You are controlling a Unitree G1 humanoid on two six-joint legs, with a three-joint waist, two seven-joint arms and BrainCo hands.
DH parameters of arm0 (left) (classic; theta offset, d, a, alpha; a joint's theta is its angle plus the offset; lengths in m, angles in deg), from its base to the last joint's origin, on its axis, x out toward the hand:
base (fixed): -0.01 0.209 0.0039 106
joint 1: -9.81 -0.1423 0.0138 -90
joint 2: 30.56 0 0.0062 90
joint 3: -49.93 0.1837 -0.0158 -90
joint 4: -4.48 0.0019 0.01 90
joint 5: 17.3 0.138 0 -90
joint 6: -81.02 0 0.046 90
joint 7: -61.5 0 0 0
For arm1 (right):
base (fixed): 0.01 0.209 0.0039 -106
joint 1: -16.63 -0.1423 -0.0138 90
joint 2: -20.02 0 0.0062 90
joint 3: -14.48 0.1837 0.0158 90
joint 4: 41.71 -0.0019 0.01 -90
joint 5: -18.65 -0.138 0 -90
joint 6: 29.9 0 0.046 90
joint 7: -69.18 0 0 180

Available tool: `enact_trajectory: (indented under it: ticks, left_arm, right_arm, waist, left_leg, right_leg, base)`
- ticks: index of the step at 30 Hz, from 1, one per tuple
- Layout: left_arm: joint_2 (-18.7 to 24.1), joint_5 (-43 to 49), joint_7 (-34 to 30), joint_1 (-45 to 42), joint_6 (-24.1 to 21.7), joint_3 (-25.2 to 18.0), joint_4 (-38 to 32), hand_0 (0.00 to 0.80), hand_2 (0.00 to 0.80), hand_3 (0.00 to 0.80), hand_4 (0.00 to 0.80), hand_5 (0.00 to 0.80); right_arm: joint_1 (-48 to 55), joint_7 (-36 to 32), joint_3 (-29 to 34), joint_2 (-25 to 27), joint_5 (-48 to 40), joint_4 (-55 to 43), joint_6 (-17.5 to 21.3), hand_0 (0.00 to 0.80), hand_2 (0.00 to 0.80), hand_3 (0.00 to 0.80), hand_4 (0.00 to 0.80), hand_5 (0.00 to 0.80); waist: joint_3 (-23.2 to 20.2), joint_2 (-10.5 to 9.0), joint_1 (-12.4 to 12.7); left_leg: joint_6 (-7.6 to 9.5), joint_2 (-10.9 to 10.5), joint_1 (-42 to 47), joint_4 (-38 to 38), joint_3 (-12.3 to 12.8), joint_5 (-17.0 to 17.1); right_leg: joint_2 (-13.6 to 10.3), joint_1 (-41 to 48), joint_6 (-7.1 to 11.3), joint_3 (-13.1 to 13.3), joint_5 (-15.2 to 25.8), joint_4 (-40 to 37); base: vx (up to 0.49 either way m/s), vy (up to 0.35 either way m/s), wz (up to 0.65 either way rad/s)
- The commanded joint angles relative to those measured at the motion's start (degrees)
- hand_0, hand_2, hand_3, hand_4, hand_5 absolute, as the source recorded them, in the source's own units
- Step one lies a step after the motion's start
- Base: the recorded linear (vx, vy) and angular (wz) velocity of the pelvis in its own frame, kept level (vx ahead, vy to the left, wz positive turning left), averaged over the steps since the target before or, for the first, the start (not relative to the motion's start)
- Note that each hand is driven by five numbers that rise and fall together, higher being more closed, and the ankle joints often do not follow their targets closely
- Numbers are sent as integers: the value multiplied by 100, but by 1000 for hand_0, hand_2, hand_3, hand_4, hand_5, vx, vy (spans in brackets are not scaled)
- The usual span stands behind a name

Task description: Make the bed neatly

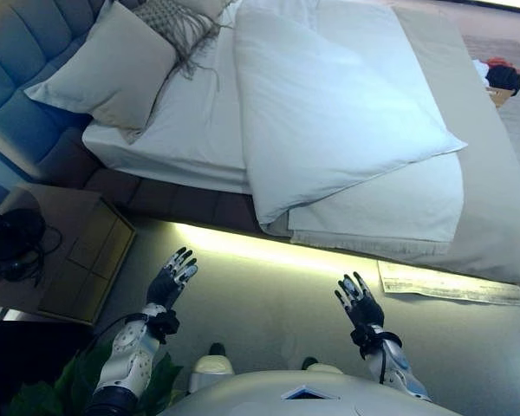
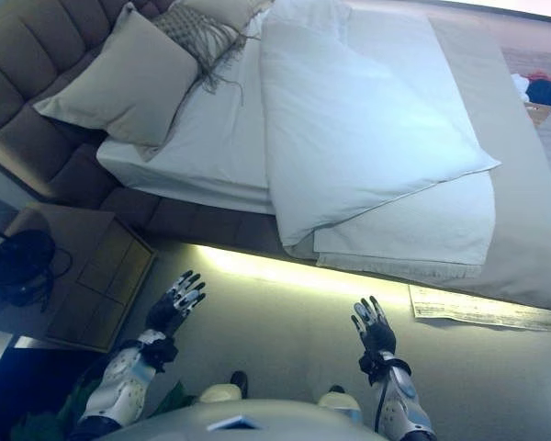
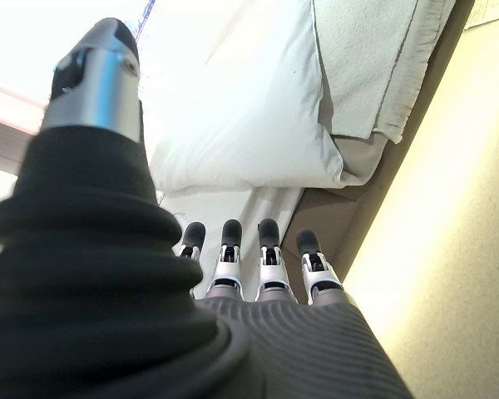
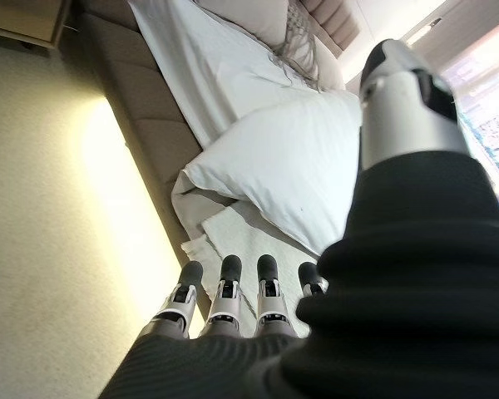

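my left hand and right hand hover with fingers spread, holding nothing, short of the bed and its folded-back duvet.

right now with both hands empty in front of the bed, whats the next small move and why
Probably reach the right hand forward to the folded-back corner of the white duvet hanging over the near mattress edge. Both it and the left hand hang open above the floor, short of the bed, and the duvet lies askew, leaving the sheet by the pillow bare.
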Motion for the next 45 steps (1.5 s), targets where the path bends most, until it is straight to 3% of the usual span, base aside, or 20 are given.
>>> enact_trajectory:
  ticks: [1,7,11,14,15,16,18,20,25,27,29,33,38,40,42,45]
  left_arm:
    - [230,-148,-59,224,-309,-64,-119,0,0,0,0,0]
    - [62,-417,-16,237,-147,-109,-221,0,0,0,0,0]
    - [-11,-276,109,158,-310,-128,-131,0,0,0,0,0]
    - [42,-175,16,259,-287,-133,-2,0,0,0,0,0]
    - [45,-146,13,328,-265,-100,69,0,0,0,0,0]
    - [59,-147,-6,403,-212,-85,106,0,0,0,0,0]
    - [102,-132,-82,493,-125,-92,61,0,0,0,0,0]
    - [118,-155,-31,514,-149,-67,5,0,0,0,0,0]
    - [165,-247,166,709,-155,-44,38,0,0,0,0,0]
    - [156,-198,94,702,-129,-76,91,0,0,0,0,0]
    - [137,-171,25,677,-126,-125,167,0,0,0,0,0]
    - [158,-61,-150,448,-149,-250,193,0,0,0,0,0]
    - [179,28,-210,58,-27,-381,25,0,0,0,0,0]
    - [197,-16,-271,-50,-23,-414,66,0,0,0,0,0]
    - [205,-123,-368,-105,-38,-428,57,0,0,0,0,0]
    - [153,-258,-326,-144,-140,-322,-96,0,0,0,0,0]
  right_arm:
    - [-267,-63,-1,154,-255,-490,96,0,0,0,0,0]
    - [-243,12,9,66,-65,-407,80,0,0,0,0,0]
    - [-381,141,29,-116,-24,-334,250,0,0,0,0,0]
    - [-489,392,163,-309,-188,-276,514,0,0,0,0,0]
    - [-474,490,207,-366,-196,-314,568,0,0,0,0,0]
    - [-437,534,243,-358,-228,-368,585,0,0,0,0,0]
    - [-310,455,313,-323,-288,-419,587,0,0,0,0,0]
    - [-223,316,365,-304,-273,-382,577,0,0,0,0,0]
    - [-518,74,462,-292,-301,-60,534,0,0,0,0,0]
    - [-698,227,422,-285,-339,-39,447,0,0,0,0,0]
    - [-692,280,375,-304,-334,-70,406,0,0,0,0,0]
    - [-365,9,471,-318,-291,-60,368,0,0,0,0,0]
    - [-192,-87,493,-270,-224,-59,169,0,0,0,0,0]
    - [-143,2,403,-185,-211,-177,42,0,0,0,0,0]
    - [-86,-66,404,-98,-280,-241,-61,0,0,0,0,0]
    - [-40,-269,433,86,-287,-259,-128,0,0,0,0,0]
  waist:
    - [267,-98,218]
    - [89,-85,279]
    - [82,-62,285]
    - [103,-4,264]
    - [142,80,215]
    - [172,165,155]
    - [214,255,51]
    - [232,266,-14]
    - [323,-70,-135]
    - [344,-235,-146]
    - [352,-292,-170]
    - [323,-345,-227]
    - [244,-366,-170]
    - [216,-312,-215]
    - [197,-264,-281]
    - [172,-234,-315]
  left_leg:
    - [296,-232,-311,814,13,-405]
    - [341,-284,-100,385,-92,-342]
    - [540,-451,-11,426,-43,-485]
    - [866,-709,-58,531,-131,-574]
    - [1024,-825,-34,569,-174,-606]
    - [1102,-872,-11,604,-187,-633]
    - [1152,-938,60,624,-200,-659]
    - [1151,-982,128,621,-233,-702]
    - [977,-1104,259,771,-242,-1119]
    - [967,-1152,379,773,-204,-1358]
    - [985,-1119,489,798,-144,-1500]
    - [1041,-1028,656,909,-162,-1689]
    - [893,-771,844,1103,-237,-1841]
    - [749,-535,862,1255,-255,-1627]
    - [581,-250,819,1501,-324,-1176]
    - [442,-26,651,2113,-389,-528]
  right_leg:
    - [-43,-243,-179,-119,-169,690]
    - [-97,-131,-73,-157,-167,547]
    - [-336,-251,-9,-65,-148,823]
    - [-688,-566,-34,110,-25,1989]
    - [-871,-938,-92,264,126,2955]
    - [-955,-1251,-180,361,198,3616]
    - [-946,-1573,-300,440,204,4057]
    - [-895,-1647,-300,455,276,3900]
    - [-697,-1658,-14,493,758,1579]
    - [-631,-1733,215,498,1193,640]
    - [-571,-1772,305,444,1403,212]
    - [-591,-1838,349,530,1491,260]
    - [-572,-1672,389,499,1319,421]
    - [-410,-1638,300,605,1056,693]
    - [-181,-1600,168,715,718,930]
    - [124,-1404,-151,639,341,1006]
  base:
    - [-8,87,19]
    - [15,109,4]
    - [2,160,-2]
    - [14,263,-2]
    - [18,367,7]
    - [26,361,13]
    - [68,229,23]
    - [101,60,29]
    - [196,-146,0]
    - [310,-195,-2]
    - [337,-172,1]
    - [373,-190,12]
    - [439,-305,33]
    - [418,-380,4]
    - [342,-365,2]
    - [269,-332,11]
